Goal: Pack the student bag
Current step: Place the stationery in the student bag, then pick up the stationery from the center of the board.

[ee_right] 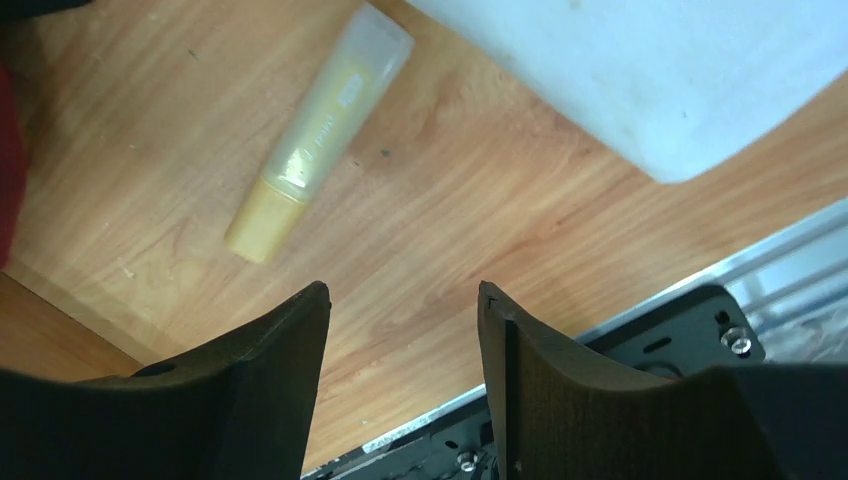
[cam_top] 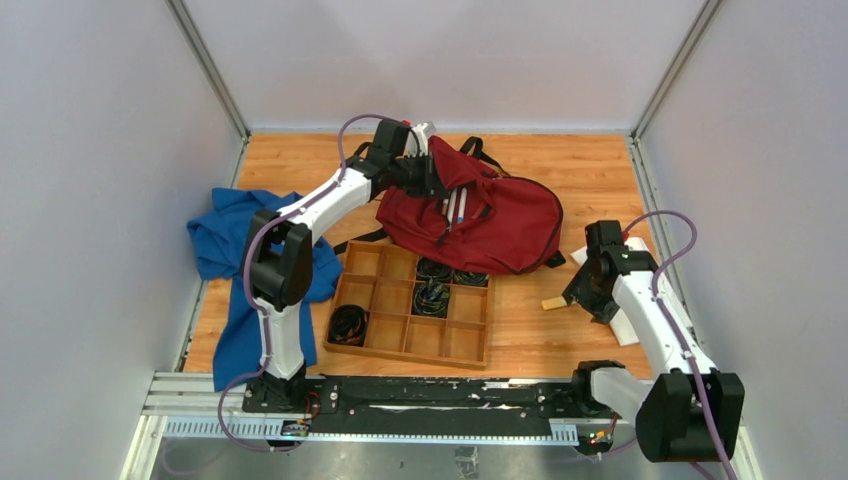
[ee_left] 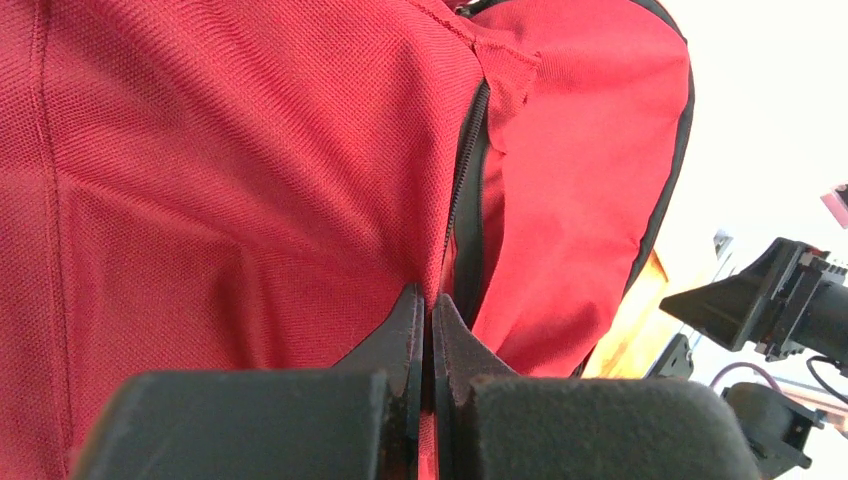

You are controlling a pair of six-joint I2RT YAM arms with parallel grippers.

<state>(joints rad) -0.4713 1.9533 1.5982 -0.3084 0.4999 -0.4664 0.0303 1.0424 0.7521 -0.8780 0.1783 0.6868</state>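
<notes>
Right gripper (ee_right: 402,300) hangs closest to my view, its jaws spread and empty near a yellowish tube (ee_right: 318,140) lying on the table (ee_right: 480,200) to the right of the wooden tray (cam_top: 405,357). Just behind that tray lies the student bag (cam_top: 500,225), and I see the left gripper (ee_left: 428,300) pressed together on its red fabric beside the zipper (ee_left: 465,200).

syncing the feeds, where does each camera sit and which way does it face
top external: above and behind the bases, looking down; both arms, student bag, wooden tray.
left wrist: on the left arm, close against the bag; left gripper shut on its fabric.
right wrist: on the right arm, facing down at the table; right gripper open, yellow tube beyond.
shared: top and left wrist both show the bag.
</notes>
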